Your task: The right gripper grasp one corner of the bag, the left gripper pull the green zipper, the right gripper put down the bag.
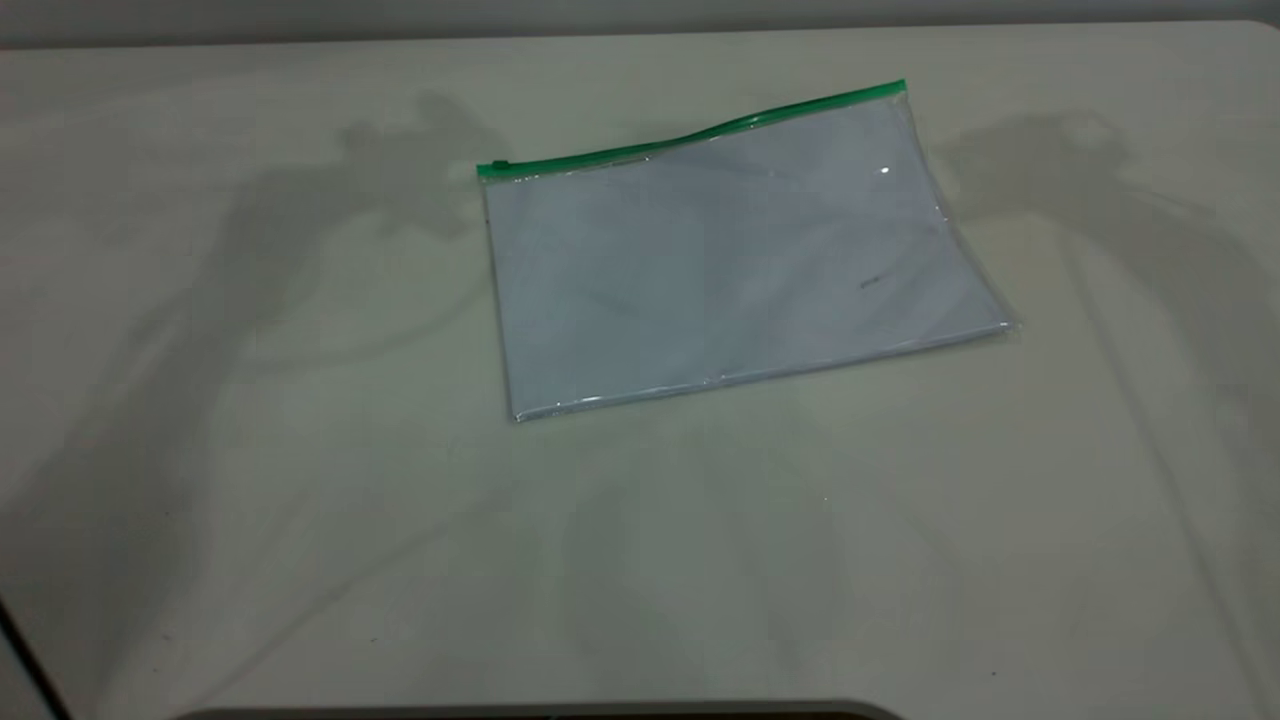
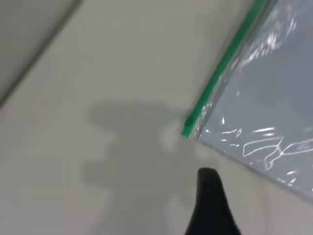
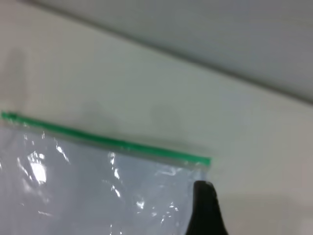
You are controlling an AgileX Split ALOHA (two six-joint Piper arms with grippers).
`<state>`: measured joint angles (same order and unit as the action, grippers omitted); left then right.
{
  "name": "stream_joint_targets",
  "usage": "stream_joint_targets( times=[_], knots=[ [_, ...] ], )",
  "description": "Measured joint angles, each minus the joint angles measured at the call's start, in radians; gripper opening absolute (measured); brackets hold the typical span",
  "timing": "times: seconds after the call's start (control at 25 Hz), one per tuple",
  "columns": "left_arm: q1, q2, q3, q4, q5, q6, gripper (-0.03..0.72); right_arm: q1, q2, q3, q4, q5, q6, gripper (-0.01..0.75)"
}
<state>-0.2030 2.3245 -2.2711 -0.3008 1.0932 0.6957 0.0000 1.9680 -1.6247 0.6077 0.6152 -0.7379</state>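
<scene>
While both arms stay out of the exterior view, leaving only their shadows on the table, we get just one dark fingertip per wrist camera; the left gripper is open, but we cannot tell whether the right one is open or closed. Left wrist view: one black finger of the left gripper, cut off by the frame edge, hangs over bare table just beside the bag's corner where the green zipper ends; tip and corner look apart, not touching. Right wrist view: one black finger of the right gripper, also cut off, sits close to the other corner, overlapping the bag's side edge in that picture; contact we cannot confirm. Both wrist views are blurred, so the slider is hard to make out there. In the exterior view the bag lies flat on the table, roughly mid-table toward the far side, slightly skewed, with the zipper along its far long edge and the slider tab at the left end. A tiny dark speck shows on the plastic toward the right. Counts: one bag, one zipper strip, one slider, two fingertips seen, one per arm.
</scene>
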Motion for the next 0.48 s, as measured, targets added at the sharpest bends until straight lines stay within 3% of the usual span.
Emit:
stream_joint_targets(
  times=[0.2,0.48],
  knots=[
    [0.000,-0.148,-0.002,0.116,0.072,-0.167,0.586,0.001,-0.239,0.000,-0.171,0.097,0.220,0.584],
    [0.000,-0.343,-0.004,0.284,0.074,-0.375,0.586,0.000,-0.528,0.000,-0.347,0.310,0.417,0.584]
  ],
)
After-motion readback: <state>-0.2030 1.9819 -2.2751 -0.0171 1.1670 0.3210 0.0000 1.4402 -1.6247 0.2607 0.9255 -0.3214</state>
